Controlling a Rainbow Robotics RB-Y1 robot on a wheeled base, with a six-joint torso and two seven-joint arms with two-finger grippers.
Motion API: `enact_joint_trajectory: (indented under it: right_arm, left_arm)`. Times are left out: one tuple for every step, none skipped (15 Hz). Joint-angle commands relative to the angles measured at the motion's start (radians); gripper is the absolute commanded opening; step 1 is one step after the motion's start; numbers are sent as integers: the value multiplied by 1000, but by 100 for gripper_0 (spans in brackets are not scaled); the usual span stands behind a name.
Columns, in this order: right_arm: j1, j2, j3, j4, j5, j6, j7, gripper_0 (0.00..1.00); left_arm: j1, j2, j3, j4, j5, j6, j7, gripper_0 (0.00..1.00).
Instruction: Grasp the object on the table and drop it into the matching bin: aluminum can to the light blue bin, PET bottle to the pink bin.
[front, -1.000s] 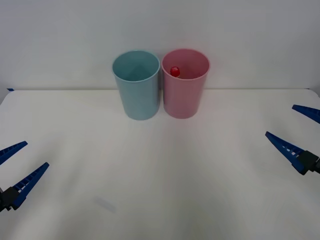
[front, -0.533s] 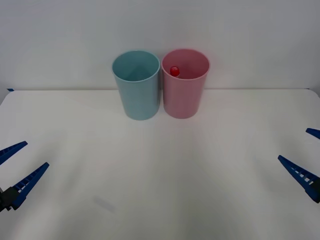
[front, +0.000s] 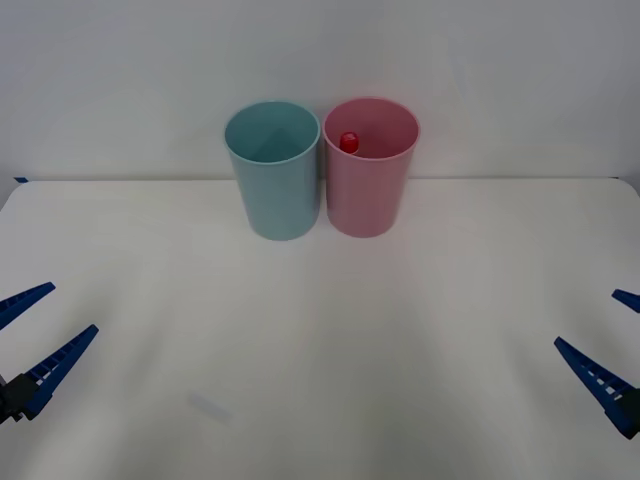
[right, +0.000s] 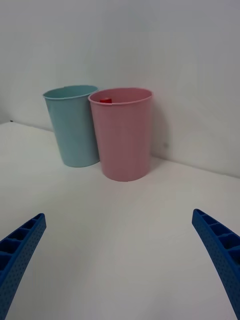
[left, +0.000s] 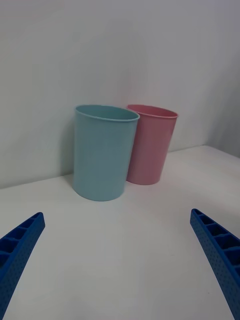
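A wide plain white desk (front: 330, 330) carries a tall light blue plastic bin (front: 273, 170) and a matching pink plastic bin (front: 370, 168), side by side.

Open white surface (front: 320, 340) from the near edge to the two obstacles at the far edge's middle: light blue bin (front: 274, 170) and pink bin (front: 370, 166), side by side, almost touching. Bare room lies toward both far corners; both bin mouths stand open above.

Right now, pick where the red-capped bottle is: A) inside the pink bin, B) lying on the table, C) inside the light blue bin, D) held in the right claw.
A: the bottle's red cap shows just inside the rim of the pink bin.
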Motion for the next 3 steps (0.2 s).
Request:
enact_joint_trajectory:
  right_arm:
    - [6,0,2,1,4,1,-4,100]
    - [6,0,2,1,4,1,-4,100]
    - [6,0,2,1,4,1,-4,100]
  left_arm:
    - [0,0,0,0,0,0,0,100]
    - [0,0,0,0,0,0,0,100]
    - [0,0,0,0,0,0,0,100]
